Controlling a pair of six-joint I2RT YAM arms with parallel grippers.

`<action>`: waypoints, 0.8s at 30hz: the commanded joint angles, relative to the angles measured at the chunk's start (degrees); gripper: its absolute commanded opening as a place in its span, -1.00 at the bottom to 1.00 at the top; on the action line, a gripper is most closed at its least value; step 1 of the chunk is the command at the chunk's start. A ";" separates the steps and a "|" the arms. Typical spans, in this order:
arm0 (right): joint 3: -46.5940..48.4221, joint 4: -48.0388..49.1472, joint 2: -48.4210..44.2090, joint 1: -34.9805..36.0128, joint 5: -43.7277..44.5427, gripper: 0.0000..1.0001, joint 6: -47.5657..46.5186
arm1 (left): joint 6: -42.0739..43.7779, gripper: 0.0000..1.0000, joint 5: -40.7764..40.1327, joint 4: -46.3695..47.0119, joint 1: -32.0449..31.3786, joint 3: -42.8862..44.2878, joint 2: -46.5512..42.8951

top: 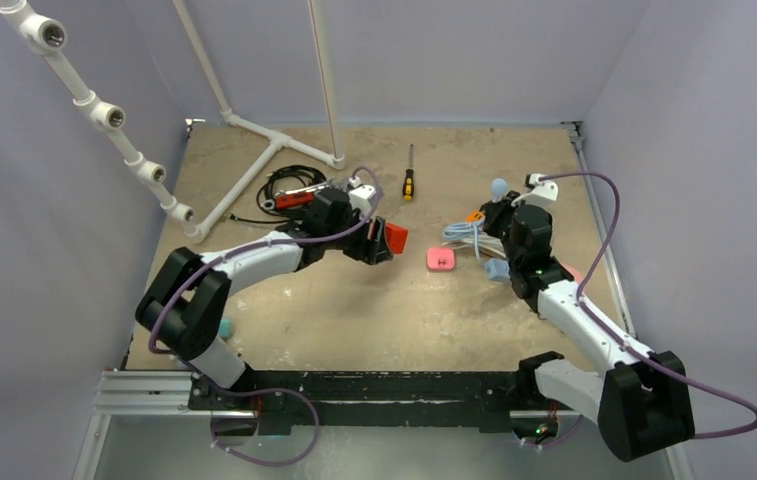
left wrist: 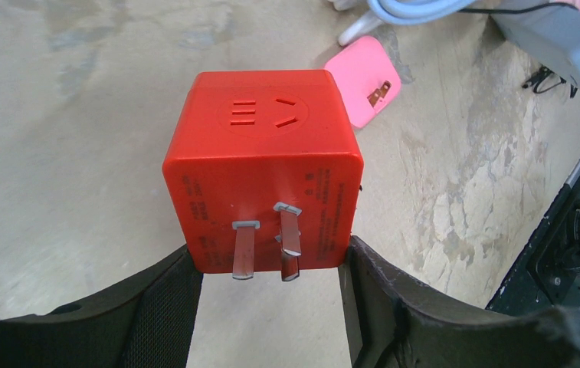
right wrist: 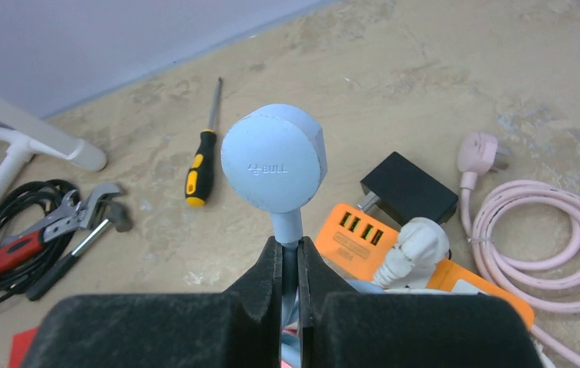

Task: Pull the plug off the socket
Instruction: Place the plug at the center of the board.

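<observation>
Right now we are holding one half of the job in each arm. Our left end effector (left wrist: 271,264) is clamping the red socket cube (left wrist: 263,169) by two opposite side walls, low down near the face that carries its own metal prongs. Those prongs are pointing back towards the wrist camera, and the socket holes are facing up. Our right end effector (right wrist: 290,257) is pinching the blue plug (right wrist: 273,157) by its neck, just under the round head, with the fingers pressed almost together around the thin stem.

In the top view the two pieces are sitting well apart over the worktop (top: 354,310), with a pink adapter (top: 441,260) lying between them. So we are judging the plug to be already off the socket.

We are expecting the cube to handle as a light, rigid block of hard plastic. Its glossy flat sides are probably giving the pads little to bite on, so gripping squarely across two parallel faces looks safest.

The plug is looking trickier. Its head seems stiff, but the neck and cord are likely soft and would bend under any sideways load. For a firm pull we would be taking the rim of the head rather than the stem. Neither piece looks fragile, though the bare prongs could bend if knocked against the worktop.
</observation>
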 commanded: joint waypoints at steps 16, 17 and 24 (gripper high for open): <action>-1.36 8.15 10.24 -8.56 -4.87 0.18 5.50 | -6.33 -1.00 -3.49 7.84 -7.95 16.17 22.02; -1.28 8.18 10.55 -8.72 -5.17 0.26 5.53 | -6.26 -1.00 -3.60 7.42 -7.89 16.48 22.52; -2.58 9.24 7.58 -8.75 -5.51 0.69 4.95 | -5.55 0.16 -3.23 5.82 -7.87 16.82 22.80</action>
